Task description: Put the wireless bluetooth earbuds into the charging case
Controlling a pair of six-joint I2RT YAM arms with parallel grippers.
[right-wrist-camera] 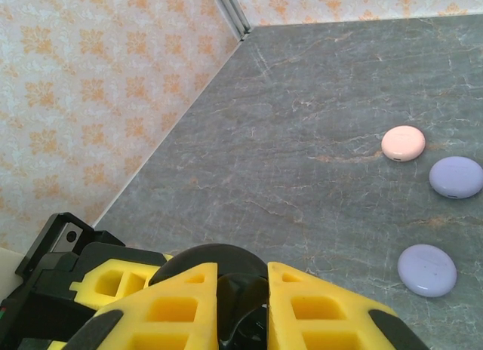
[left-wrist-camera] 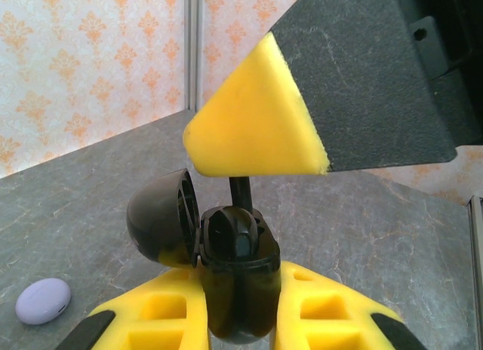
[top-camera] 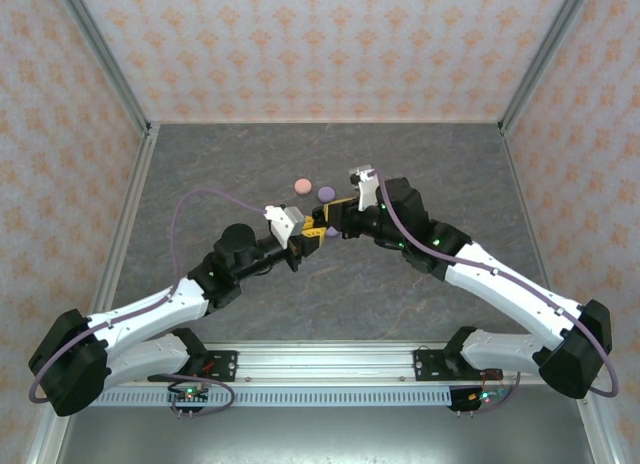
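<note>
In the left wrist view, my left gripper (left-wrist-camera: 238, 314) is shut on a black charging case (left-wrist-camera: 235, 248), held upright with its lid (left-wrist-camera: 157, 220) flipped open to the left. From above, a yellow fingertip (left-wrist-camera: 256, 124) of my right gripper comes down with a black earbud; its stem (left-wrist-camera: 241, 191) reaches into the case's mouth. The right wrist view shows my right gripper (right-wrist-camera: 243, 288) shut on that black earbud (right-wrist-camera: 246, 308), with the case's lid (right-wrist-camera: 215, 253) just beyond. From the top view, the left gripper (top-camera: 310, 235) and right gripper (top-camera: 329, 224) meet mid-table.
A pink round puck (right-wrist-camera: 403, 142) and two lilac pucks (right-wrist-camera: 456, 176) (right-wrist-camera: 427, 269) lie on the grey tabletop beyond the grippers. Another view shows a lilac puck (left-wrist-camera: 43, 300) left of the case. Patterned walls enclose the table on three sides.
</note>
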